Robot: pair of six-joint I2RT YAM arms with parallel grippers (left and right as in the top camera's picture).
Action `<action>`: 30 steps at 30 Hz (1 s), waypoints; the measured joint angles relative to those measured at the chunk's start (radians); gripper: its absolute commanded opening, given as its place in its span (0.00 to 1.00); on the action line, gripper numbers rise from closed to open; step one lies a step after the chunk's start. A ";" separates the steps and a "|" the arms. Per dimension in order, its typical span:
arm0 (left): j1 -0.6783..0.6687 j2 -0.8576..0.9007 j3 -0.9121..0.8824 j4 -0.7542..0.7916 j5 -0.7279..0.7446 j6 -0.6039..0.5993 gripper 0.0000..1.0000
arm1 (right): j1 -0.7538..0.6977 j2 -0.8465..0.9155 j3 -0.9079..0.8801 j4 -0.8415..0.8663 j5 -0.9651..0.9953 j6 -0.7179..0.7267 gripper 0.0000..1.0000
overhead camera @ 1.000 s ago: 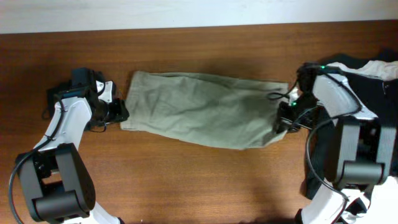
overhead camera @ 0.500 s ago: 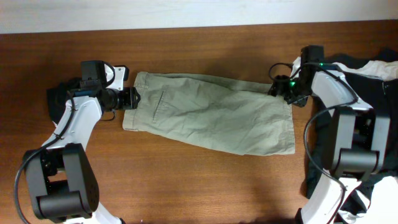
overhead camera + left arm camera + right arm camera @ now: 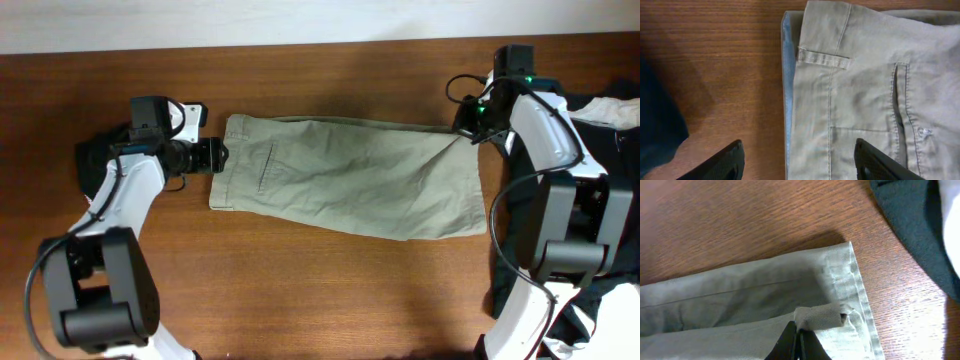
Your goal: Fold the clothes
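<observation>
- On the wooden surface [image 3: 330,290], khaki shorts [image 3: 350,180] lie spread flat, waistband toward the left arm and leg hem toward the right arm.
- At the waistband end of the shorts, left gripper [image 3: 799,152] hovers with jaws wide, holding nothing. Pale blue inner waist [image 3: 788,75] shows along that edge.
- At the far hem corner of the shorts, right gripper [image 3: 797,342] has its jaws pressed narrow, apparently pinching a turned-up bit of hem [image 3: 817,316].
- Just beyond the hem end of the shorts sit a black garment [image 3: 905,220] and a white garment [image 3: 950,205], overlapping.
- Risk: the right pinch looks thin, only a small tab, so a pull could slip it free and drop the corner.
- Risk: only one end is held, so lifting now would likely drag or bunch the waistband end.
- Risk: the left jaws straddle two layers, so closing could catch just the top one and skew the fold.
- Risk: swinging the hem outward could snag the black garment.
</observation>
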 measured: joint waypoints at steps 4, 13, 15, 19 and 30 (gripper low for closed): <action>-0.001 0.280 0.286 -0.051 0.099 0.020 0.69 | 0.000 0.012 0.000 0.001 0.000 0.002 0.04; -0.010 0.522 0.526 -0.073 0.344 0.058 0.00 | 0.000 0.013 0.000 -0.001 0.010 0.002 0.04; 0.006 0.522 0.571 -0.121 0.368 0.057 0.00 | 0.000 0.013 0.000 0.002 0.020 0.002 0.04; 0.079 0.522 0.706 -0.169 0.420 0.031 0.51 | 0.020 0.018 0.000 0.053 0.023 0.008 0.84; -0.123 0.496 0.700 -0.336 0.208 0.242 0.45 | -0.016 -0.076 -0.166 -0.341 -0.058 -0.037 0.39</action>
